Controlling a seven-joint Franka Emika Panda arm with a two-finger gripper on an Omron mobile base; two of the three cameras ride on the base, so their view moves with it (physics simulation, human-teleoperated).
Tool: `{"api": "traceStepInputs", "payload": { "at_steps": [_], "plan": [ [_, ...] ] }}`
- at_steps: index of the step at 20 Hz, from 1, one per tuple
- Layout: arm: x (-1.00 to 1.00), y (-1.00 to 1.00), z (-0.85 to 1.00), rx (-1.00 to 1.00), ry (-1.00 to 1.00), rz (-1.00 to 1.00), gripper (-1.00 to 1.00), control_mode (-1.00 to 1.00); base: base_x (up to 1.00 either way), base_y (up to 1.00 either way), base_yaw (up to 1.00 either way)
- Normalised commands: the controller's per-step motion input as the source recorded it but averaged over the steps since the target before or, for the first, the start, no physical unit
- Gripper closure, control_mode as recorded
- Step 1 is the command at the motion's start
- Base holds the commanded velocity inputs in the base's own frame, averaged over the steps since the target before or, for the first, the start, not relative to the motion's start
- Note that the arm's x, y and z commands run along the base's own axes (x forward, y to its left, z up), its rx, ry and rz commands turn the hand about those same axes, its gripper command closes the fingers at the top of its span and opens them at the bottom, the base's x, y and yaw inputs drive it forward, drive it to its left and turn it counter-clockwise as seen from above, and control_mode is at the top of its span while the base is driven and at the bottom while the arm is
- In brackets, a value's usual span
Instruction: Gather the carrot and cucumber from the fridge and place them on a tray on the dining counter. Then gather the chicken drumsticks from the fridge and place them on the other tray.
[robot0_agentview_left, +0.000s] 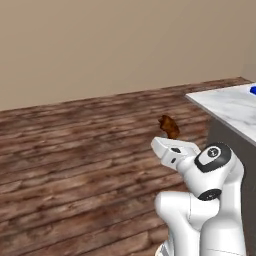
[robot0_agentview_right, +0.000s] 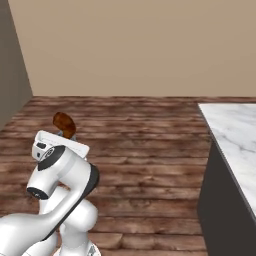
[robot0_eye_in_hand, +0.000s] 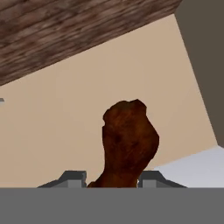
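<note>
A brown chicken drumstick (robot0_eye_in_hand: 129, 142) stands up between my gripper's two fingertips (robot0_eye_in_hand: 76, 178), and the gripper (robot0_eye_in_hand: 111, 180) is shut on its lower end. From the left base view the drumstick (robot0_agentview_left: 169, 126) sticks out above the white hand (robot0_agentview_left: 172, 150), held over the wooden floor just left of the dining counter (robot0_agentview_left: 227, 107). The right base view has the drumstick (robot0_agentview_right: 64, 123) above the hand (robot0_agentview_right: 60, 142) at the left. Carrot, cucumber and trays are out of view.
The marble dining counter (robot0_agentview_right: 235, 135) with a dark side panel runs along the right. A small blue thing (robot0_agentview_left: 253, 90) lies at its far edge. Wooden floor (robot0_agentview_left: 75, 150) and a beige wall (robot0_agentview_right: 135, 45) lie ahead. A dark panel (robot0_agentview_right: 12, 65) stands at the left.
</note>
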Motion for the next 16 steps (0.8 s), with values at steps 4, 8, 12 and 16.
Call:
{"api": "traceStepInputs", "payload": {
  "at_steps": [4, 8, 12, 16],
  "plan": [
    [0.0, 0.0, 0.0, 0.0, 0.0, 0.0, 1.0, 1.0, 0.67, 0.48, -0.21],
    [0.0, 0.0, 0.0, 0.0, 0.0, 0.0, 1.0, 1.0, 0.61, 0.47, -0.26],
    [0.0, 0.0, 0.0, 0.0, 0.0, 0.0, 1.0, 1.0, 0.58, 0.47, -0.27],
    [0.0, 0.0, 0.0, 0.0, 0.0, 0.0, 1.0, 1.0, 0.61, 0.51, -0.28]
  ]
}}
